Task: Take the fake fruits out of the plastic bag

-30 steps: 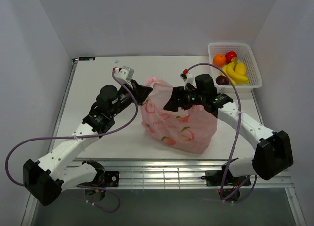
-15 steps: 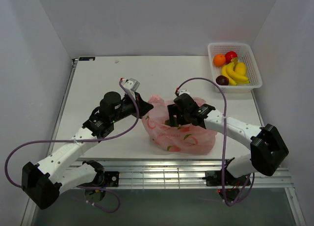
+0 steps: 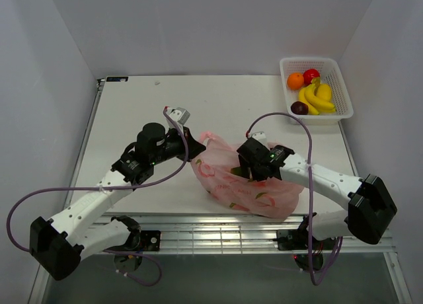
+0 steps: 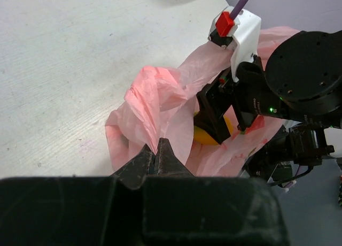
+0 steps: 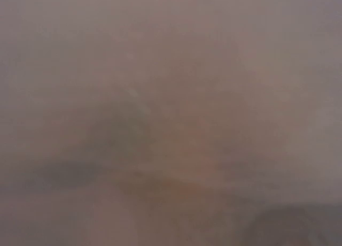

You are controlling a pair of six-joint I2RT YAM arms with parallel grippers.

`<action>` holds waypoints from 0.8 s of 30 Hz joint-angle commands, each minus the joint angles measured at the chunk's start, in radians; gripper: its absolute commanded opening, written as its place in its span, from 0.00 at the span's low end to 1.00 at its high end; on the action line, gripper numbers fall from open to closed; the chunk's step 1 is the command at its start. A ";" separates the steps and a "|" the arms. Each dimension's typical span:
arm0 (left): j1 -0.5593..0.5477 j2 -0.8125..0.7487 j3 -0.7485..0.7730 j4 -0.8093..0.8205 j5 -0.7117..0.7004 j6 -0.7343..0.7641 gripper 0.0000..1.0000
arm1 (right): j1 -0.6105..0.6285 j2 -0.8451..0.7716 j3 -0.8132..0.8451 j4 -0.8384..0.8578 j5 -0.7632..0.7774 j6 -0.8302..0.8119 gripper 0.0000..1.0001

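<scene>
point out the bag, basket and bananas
bag (image 3: pixel 248 190), top view, printed front side
basket (image 3: pixel 344 86), top view, right rim
bananas (image 3: pixel 319 99), top view, middle of the bunch

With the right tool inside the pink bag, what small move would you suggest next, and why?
Probably close the right tool on the yellow-orange fruit. In the left wrist view its jaws stand wide apart inside the plastic bag, with that fruit showing between them. The left tool is shut on the bag's edge, so the mouth is held up.
</scene>
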 commanded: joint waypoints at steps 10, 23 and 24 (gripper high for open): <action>-0.005 0.021 0.074 -0.013 -0.023 0.027 0.00 | -0.006 0.002 -0.199 -0.064 -0.152 0.047 0.90; -0.007 0.000 0.080 -0.013 -0.041 0.025 0.00 | -0.062 -0.027 -0.272 0.124 -0.280 -0.062 0.75; -0.007 -0.002 0.080 -0.011 -0.045 0.025 0.00 | -0.063 -0.039 -0.261 0.113 -0.279 -0.068 0.70</action>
